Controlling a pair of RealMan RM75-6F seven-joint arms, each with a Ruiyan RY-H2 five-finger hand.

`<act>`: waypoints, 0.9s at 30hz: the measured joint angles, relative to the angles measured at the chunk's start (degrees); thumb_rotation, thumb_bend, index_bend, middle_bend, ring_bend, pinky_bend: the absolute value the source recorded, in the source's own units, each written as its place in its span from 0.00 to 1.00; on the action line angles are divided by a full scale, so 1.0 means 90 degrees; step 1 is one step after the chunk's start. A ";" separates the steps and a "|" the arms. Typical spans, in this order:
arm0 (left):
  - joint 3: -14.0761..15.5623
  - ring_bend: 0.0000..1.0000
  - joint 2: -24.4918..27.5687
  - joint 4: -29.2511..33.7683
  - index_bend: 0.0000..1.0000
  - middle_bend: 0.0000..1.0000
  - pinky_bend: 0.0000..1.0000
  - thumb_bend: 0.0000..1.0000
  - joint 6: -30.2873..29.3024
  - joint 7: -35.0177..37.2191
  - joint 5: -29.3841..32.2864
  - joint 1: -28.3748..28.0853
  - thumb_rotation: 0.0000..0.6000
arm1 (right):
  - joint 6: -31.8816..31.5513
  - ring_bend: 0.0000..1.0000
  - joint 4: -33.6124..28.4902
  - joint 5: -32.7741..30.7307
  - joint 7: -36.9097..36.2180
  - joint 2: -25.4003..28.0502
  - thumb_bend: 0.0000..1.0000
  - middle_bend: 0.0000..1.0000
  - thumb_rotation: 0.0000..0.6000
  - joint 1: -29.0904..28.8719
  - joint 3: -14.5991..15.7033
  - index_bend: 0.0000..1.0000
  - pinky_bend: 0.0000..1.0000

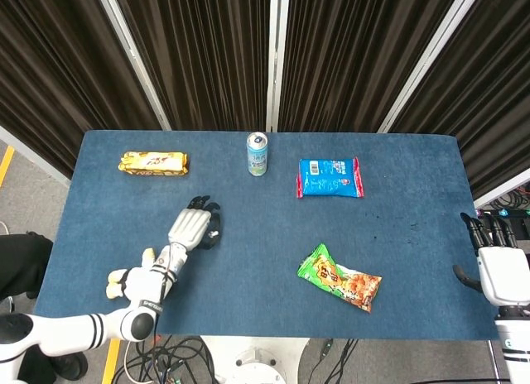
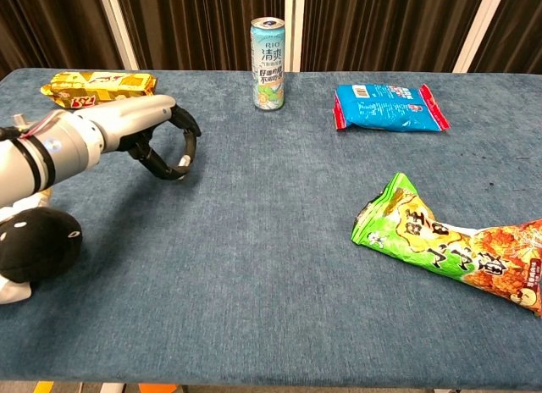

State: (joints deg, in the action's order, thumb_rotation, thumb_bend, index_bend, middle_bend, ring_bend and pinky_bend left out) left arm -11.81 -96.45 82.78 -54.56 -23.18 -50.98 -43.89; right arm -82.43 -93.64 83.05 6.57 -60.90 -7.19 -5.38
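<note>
Green and orange, the snack bag [image 2: 449, 249] lies closest in the chest view, flat on the blue table [image 2: 271, 266]. Its wrapper is shiny and crinkly, long in shape, with one end pointing up the table.

Over on the other side, the left hand [image 2: 152, 135] hangs just above the cloth. Its fingers [image 2: 174, 147] are black, bent and spread apart, and they hold nothing. The arm behind it is smooth, round and silver.

Nearest to this hand is the yellow bar [image 2: 100, 85], a long flat pack with shiny wrap, near the far edge of the table. Nothing lies between the hand and the bar. The tall can [image 2: 268, 63] stands upright further along, round and made of metal, with green and white print. Past it lies the blue packet [image 2: 388, 107], flat and puffy, with red ends.

The right hand [image 1: 499, 264] sits off the table's edge, well apart from everything. Its fingers point up, a little apart, holding nothing. The table cloth looks soft and fuzzy.
</note>
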 measured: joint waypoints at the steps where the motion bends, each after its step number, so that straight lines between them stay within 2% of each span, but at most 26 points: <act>1: 0.0001 0.02 0.0001 -0.0031 0.57 0.20 0.00 0.39 0.0010 0.0025 0.0005 0.0002 1.00 | 0.0008 0.00 -0.0003 -0.0002 0.0003 0.0001 0.11 0.16 1.00 -0.0002 0.0002 0.06 0.06; 16: 0.0070 0.02 0.0019 -0.0176 0.51 0.19 0.00 0.39 0.0033 0.0213 -0.0032 0.0054 1.00 | 0.0038 0.00 -0.0043 0.0016 0.0002 0.0012 0.11 0.16 1.00 -0.0012 0.0023 0.06 0.06; 24: 0.0137 0.01 0.0053 -0.0120 0.36 0.17 0.00 0.39 0.0089 0.0139 -0.0035 0.0029 1.00 | -0.0018 0.00 -0.0022 0.0026 -0.0036 0.0006 0.11 0.16 1.00 0.0025 0.0031 0.06 0.06; 27: 0.0187 0.01 0.0116 -0.0005 0.26 0.15 0.00 0.39 0.0091 0.0103 -0.0066 0.0037 1.00 | -0.0008 0.00 -0.0008 0.0030 -0.0045 0.0001 0.12 0.16 1.00 0.0018 0.0029 0.06 0.06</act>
State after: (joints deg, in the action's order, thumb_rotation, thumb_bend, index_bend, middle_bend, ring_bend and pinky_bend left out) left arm -10.13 -95.40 82.74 -53.74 -22.25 -51.57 -43.56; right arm -82.50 -93.71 83.32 6.16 -60.90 -7.02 -5.12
